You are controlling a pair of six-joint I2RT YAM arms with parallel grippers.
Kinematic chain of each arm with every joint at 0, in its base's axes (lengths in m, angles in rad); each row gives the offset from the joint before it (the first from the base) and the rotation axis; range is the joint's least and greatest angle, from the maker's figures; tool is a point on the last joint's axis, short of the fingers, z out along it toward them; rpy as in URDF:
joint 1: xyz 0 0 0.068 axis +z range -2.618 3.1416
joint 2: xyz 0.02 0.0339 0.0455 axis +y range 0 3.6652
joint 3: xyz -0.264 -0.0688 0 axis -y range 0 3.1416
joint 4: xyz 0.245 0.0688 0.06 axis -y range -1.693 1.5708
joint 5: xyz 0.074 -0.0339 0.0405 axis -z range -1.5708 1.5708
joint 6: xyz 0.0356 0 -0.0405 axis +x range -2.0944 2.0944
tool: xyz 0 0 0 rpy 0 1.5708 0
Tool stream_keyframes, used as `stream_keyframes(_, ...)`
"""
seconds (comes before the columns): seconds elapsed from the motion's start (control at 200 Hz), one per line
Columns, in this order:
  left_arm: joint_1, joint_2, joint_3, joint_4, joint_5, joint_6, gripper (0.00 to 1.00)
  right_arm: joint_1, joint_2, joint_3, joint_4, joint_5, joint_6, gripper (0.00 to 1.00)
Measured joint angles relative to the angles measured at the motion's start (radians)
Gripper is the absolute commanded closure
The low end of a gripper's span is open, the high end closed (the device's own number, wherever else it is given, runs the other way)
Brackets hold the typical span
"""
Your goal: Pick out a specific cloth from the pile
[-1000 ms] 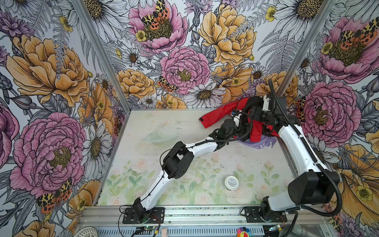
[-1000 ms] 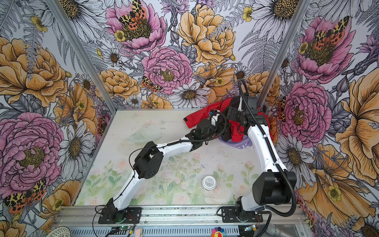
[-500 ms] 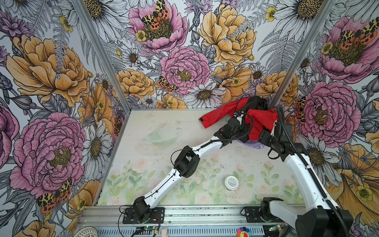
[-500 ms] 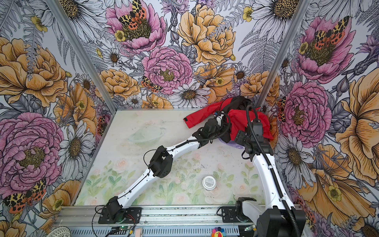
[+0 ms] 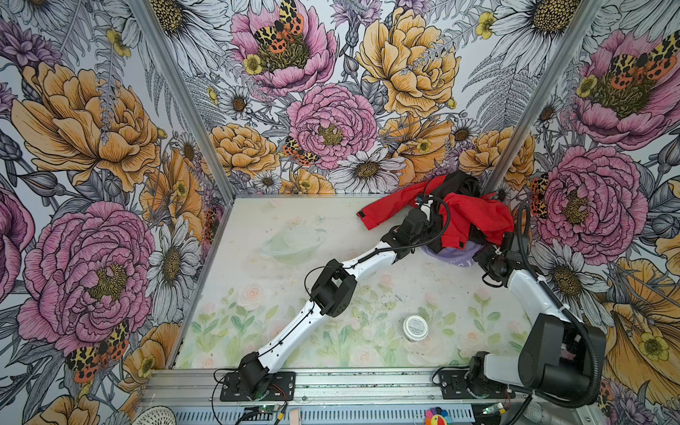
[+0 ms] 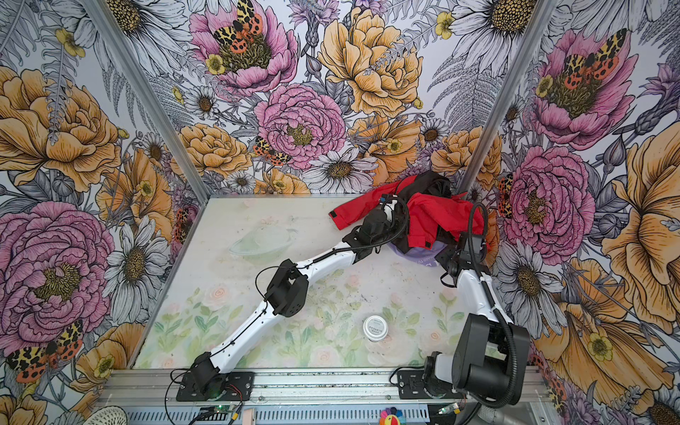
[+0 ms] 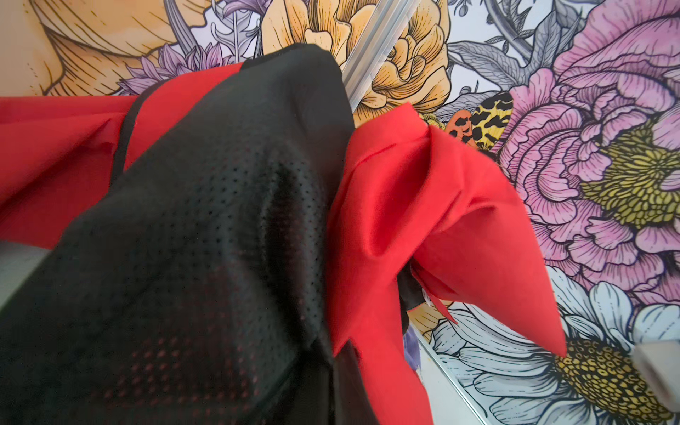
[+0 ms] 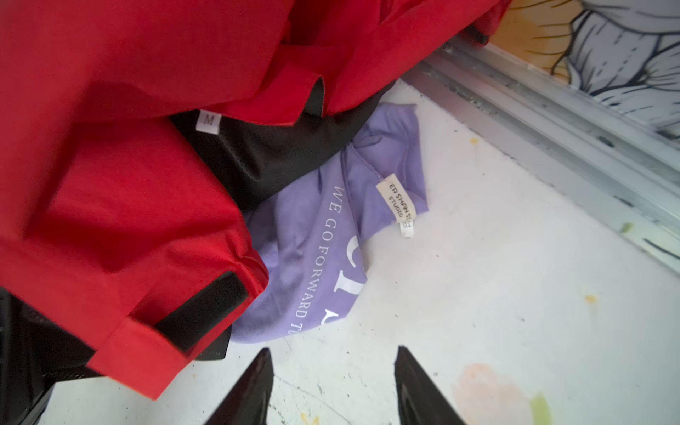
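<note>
Under red jacket [image 8: 128,184], crumpled lavender cloth [image 8: 294,228], white lettering [image 8: 316,272]

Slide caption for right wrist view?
Open right tool faces lavender cloth, partly buried under red jacket and black mesh garment.

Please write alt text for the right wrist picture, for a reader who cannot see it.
A lavender cloth with white lettering lies on the pale table, partly under a red jacket and a black mesh garment. The right gripper, its dark fingertips apart and holding nothing, is just short of it.
</note>
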Motion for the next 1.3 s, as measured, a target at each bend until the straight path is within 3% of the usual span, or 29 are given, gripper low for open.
stream_keyframes(0.145,0.001,-0.021,-0.003,0.006,0.000,0.004,1.00,-0.019,0.126,0.000,0.096,-0.058,0.055,0.55)
stream_keyframes(0.505,0.001,-0.048,-0.012,0.015,0.000,0.016,1.00,-0.035,0.307,0.042,0.201,-0.092,0.096,0.56)
stream_keyframes(0.635,0.001,-0.048,-0.022,0.016,0.000,0.023,1.00,-0.032,0.351,0.076,0.212,-0.097,0.100,0.72)
stream_keyframes(0.776,0.001,-0.048,-0.025,0.018,0.000,0.025,1.00,-0.018,0.391,0.095,0.222,-0.099,0.109,1.00)
stream_keyframes(1.071,0.001,-0.055,-0.040,0.021,0.000,0.027,1.00,0.033,0.380,0.077,0.274,-0.130,0.134,1.00)
stream_keyframes(1.301,0.001,-0.067,-0.040,0.021,0.000,0.031,1.00,0.146,0.209,0.002,0.291,-0.151,0.176,1.00)
